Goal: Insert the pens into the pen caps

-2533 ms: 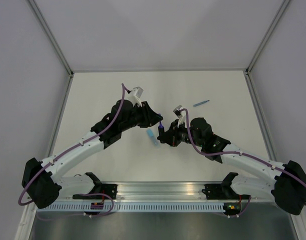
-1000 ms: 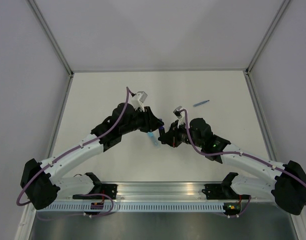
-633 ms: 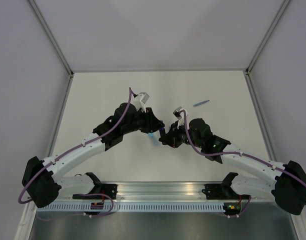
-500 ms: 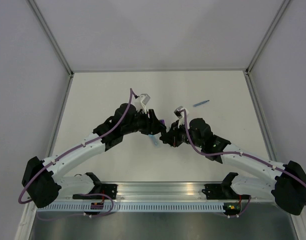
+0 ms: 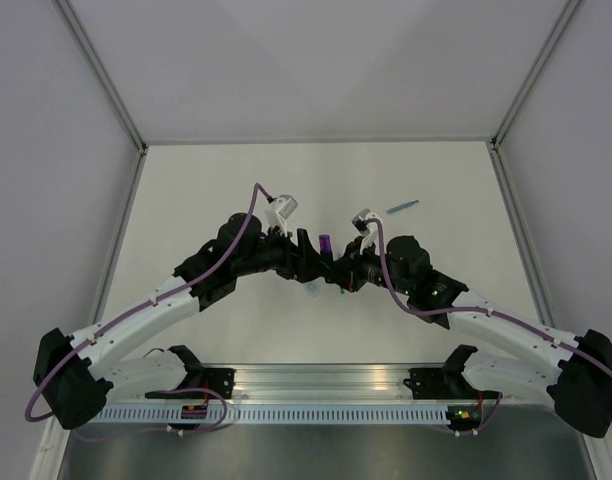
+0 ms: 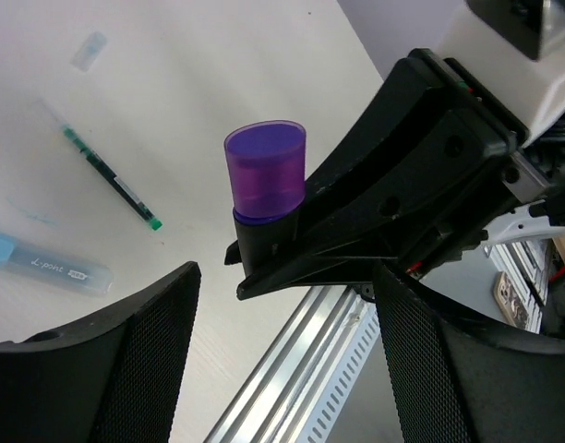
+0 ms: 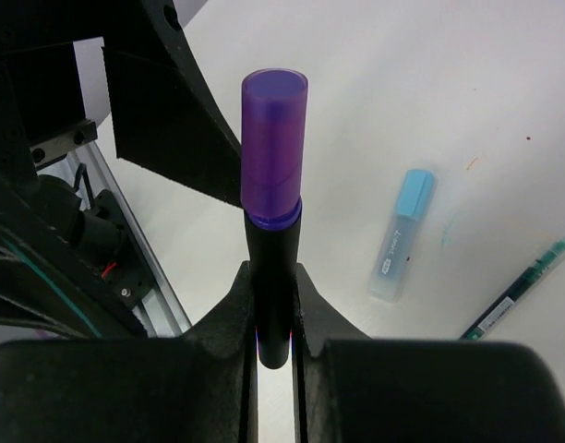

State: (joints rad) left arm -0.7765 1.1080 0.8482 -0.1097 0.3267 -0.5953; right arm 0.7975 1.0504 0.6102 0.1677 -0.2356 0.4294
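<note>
1. The right gripper [image 7: 274, 277] is clamped on the black body of the marker [image 7: 273, 245] and holds it clear of the tabletop [image 5: 206, 190], between the 2 arms.
2. The purple cap [image 7: 274, 138] sits on the marker's free end, in line with the body. It looks pushed on, though I cannot tell whether it is fully home.
3. The left gripper [image 6: 284, 272] has its fingers spread apart and grips nothing. The capped end of the marker is just ahead of it, opposite the gap between the 2 fingers, and neither finger touches it.
4. The marker's long axis runs across the right gripper's fingers, cap end away from it. From the left wrist it stands across the left gripper's reach, so those fingers face the cap's sides, not its end. Any further seating would likely mean pinching the cap by its sides and pressing along that axis. A skewed push could tilt the cap.
5. Beneath the marker on the tabletop lies the highlighter [image 7: 402, 237], with the thin dark pen [image 6: 111, 178] near it and a small pale cap [image 6: 89, 50] farther off. The thin blue pen [image 5: 402, 207] lies well apart from the marker, on the right arm's side.
</note>
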